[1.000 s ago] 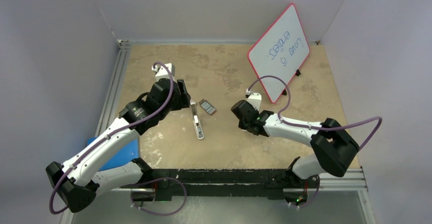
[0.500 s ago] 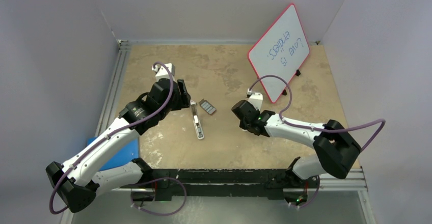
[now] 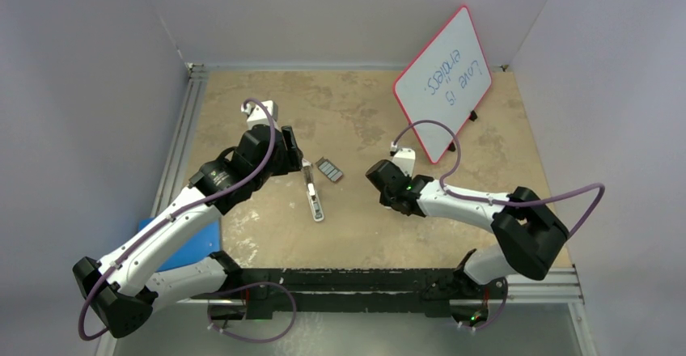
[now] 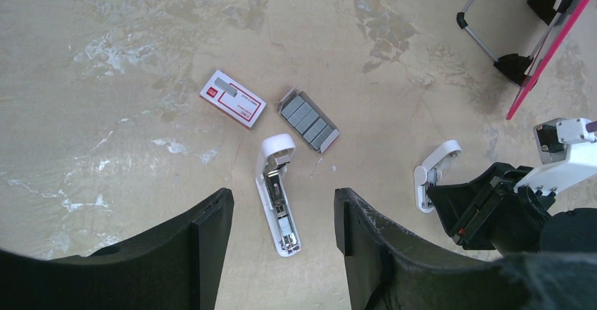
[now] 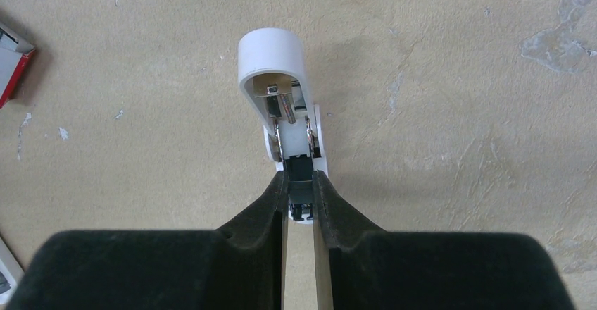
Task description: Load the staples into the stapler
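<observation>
**A:** Status check: where do the task items sit?

**B:** The stapler (image 4: 278, 197) lies flat on the worktop (image 3: 364, 121), opened up so that its metal channel faces upward. The staples (image 4: 308, 119) are grey strips lying side by side in their open tray. The tray sits just past the stapler's rounded end, very close to it but not touching as far as I can tell. The red-and-white sleeve (image 4: 232, 98) lies on the other side of the tray, apart from it.

**A:** And the tools?

**B:** The left tool (image 4: 281, 201) hangs above the stapler with its fingers well apart, holding nothing. The right tool (image 5: 299, 183) is pinched together on a small dark-grey block in the open channel of a second white stapler (image 5: 272, 63), low over the worktop and off to the first stapler's right. I cannot tell whether that second stapler rests on the surface.

**A:** How far along is the task?

**B:** My judgement is that preparation is done, since the tray is out of its sleeve and the channel is exposed. The loading itself is not done, because the right tool still seems to hold a strip in the second stapler's channel. I cannot tell from these views whether the first stapler's channel already holds any staples. What is left is to finish seating the strip in the second stapler, let go and close it.
</observation>
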You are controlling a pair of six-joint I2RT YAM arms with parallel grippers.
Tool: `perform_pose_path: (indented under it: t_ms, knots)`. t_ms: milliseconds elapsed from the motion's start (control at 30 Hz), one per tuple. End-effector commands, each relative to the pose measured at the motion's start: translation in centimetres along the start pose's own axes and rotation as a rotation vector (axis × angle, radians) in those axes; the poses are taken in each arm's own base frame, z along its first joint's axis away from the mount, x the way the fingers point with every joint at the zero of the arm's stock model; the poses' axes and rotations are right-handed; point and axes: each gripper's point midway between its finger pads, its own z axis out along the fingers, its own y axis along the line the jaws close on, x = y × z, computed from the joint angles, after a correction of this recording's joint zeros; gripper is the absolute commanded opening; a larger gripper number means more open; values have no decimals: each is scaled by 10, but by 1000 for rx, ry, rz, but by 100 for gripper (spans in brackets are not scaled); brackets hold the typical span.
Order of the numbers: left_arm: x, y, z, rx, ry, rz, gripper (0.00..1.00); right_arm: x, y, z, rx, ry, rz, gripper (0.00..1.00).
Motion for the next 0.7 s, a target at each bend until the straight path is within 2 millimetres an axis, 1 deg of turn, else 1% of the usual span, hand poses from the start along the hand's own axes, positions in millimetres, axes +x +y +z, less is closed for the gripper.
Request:
perform_pose_path:
  t_ms: [0, 200, 333, 667]
  knots:
    - [-10, -6, 0, 23, -34, -7, 54, -7, 7, 2, -2, -24, -4, 17]
    - [-9, -6, 0, 23, -33, -5, 54, -3, 10, 2, -18, -8, -5, 24]
    - [-10, -6, 0, 23, -34, -6, 54, -6, 10, -1, -23, -15, 8, 27]
    - [-10, -6, -1, 23, -35, -6, 54, -34, 18, -18, -36, -71, 58, 32]
